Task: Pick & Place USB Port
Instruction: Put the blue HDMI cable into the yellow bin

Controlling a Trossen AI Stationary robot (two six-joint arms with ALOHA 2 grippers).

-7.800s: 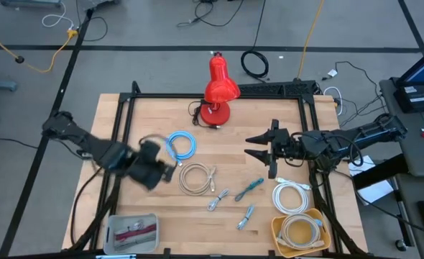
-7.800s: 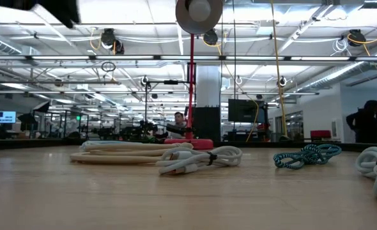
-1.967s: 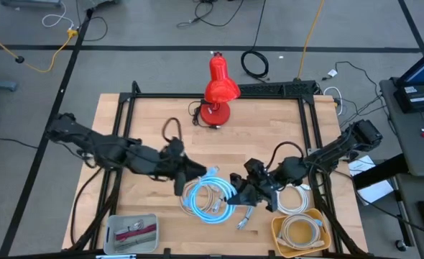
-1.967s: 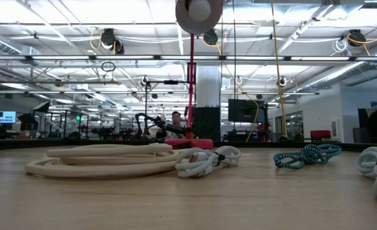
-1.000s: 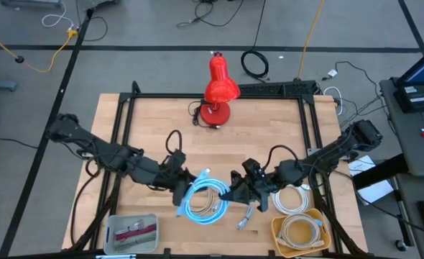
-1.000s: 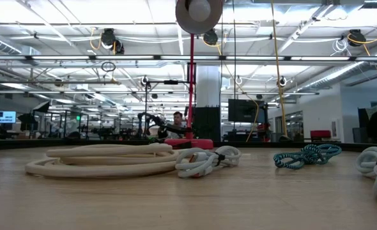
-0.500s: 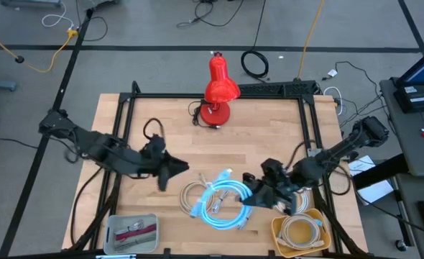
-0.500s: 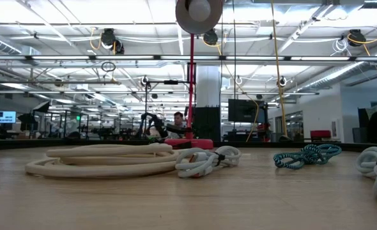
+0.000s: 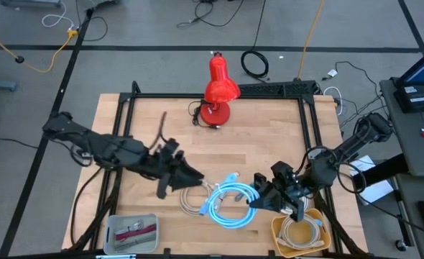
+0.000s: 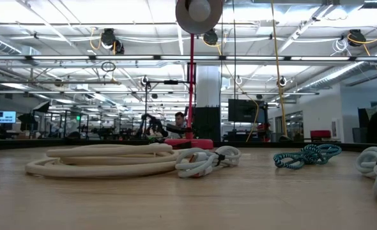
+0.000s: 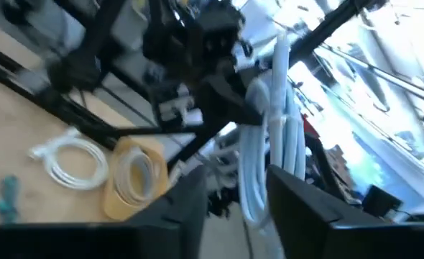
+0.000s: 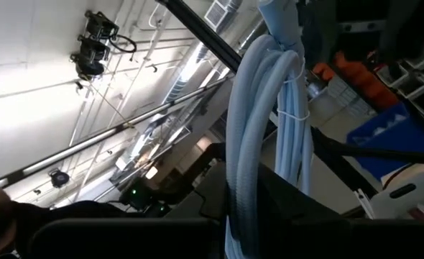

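while the right tool clamps the blue cable coil, the yellow bowl lies just lower right; left tool looks empty, fingers apart.

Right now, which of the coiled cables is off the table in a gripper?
The light blue cable, gripped by the right gripper. The white coils lie on the table or in the yellow bowl.

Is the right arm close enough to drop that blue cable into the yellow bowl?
Probably yes. The right gripper holds the blue cable lifted off the table, and the yellow bowl, already holding a white coil, lies just beside it near the front edge with nothing between them.
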